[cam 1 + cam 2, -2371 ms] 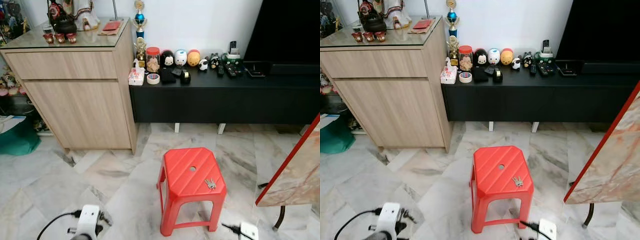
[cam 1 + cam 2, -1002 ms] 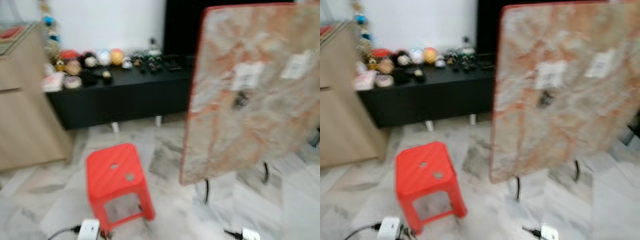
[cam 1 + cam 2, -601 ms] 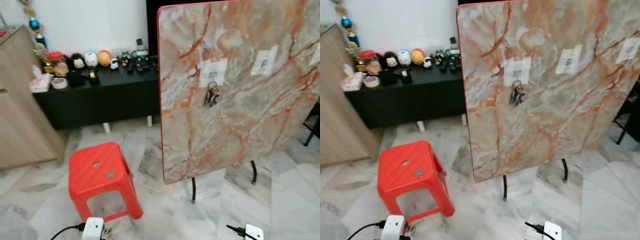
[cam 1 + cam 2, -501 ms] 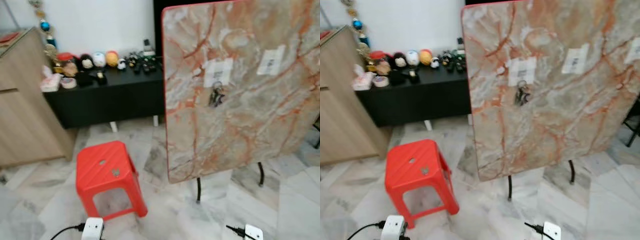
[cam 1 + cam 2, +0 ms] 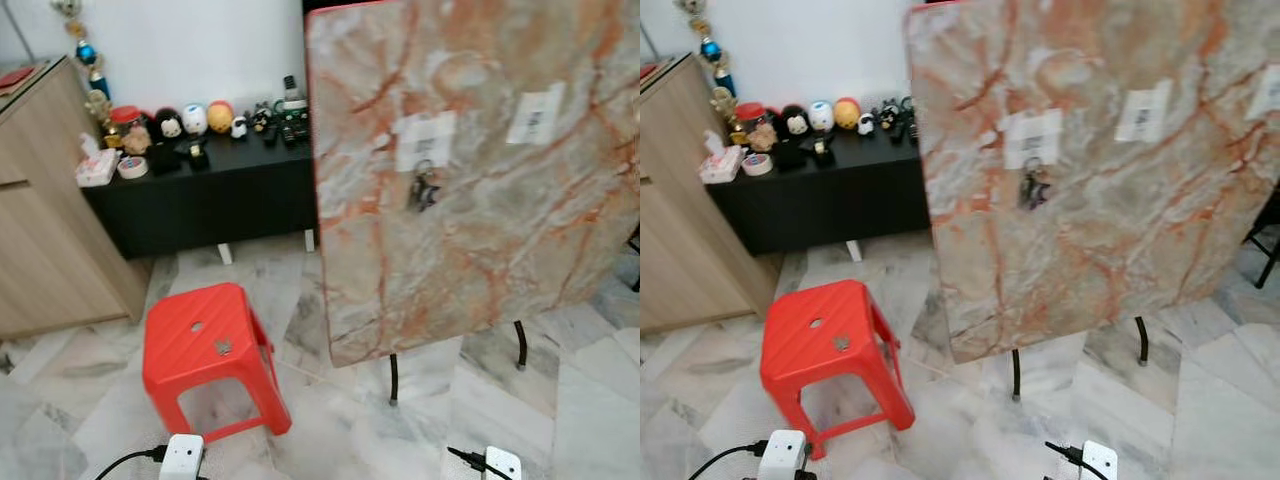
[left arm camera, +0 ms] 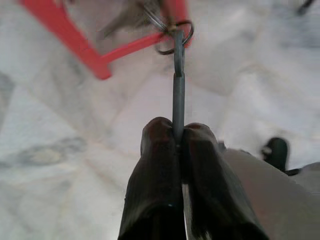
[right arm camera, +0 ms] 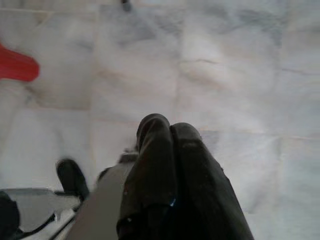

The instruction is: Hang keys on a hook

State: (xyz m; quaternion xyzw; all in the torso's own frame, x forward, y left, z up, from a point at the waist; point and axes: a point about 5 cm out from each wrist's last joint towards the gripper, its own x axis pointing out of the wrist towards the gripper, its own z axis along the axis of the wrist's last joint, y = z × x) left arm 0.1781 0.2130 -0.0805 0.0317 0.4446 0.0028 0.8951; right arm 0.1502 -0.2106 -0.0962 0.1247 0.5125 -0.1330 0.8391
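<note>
While the left gripper is pinching a thin metal key between its closed fingers, with key rings at the far end, the right gripper is hanging closed over bare floor. One bunch of keys is hanging on the upright marble board, another is lying on the single red stool.

Left hand: two glossy black rounded fingers, grey-silver housing behind. Right hand: same build. White wrist blocks with black cables behind both.
</note>
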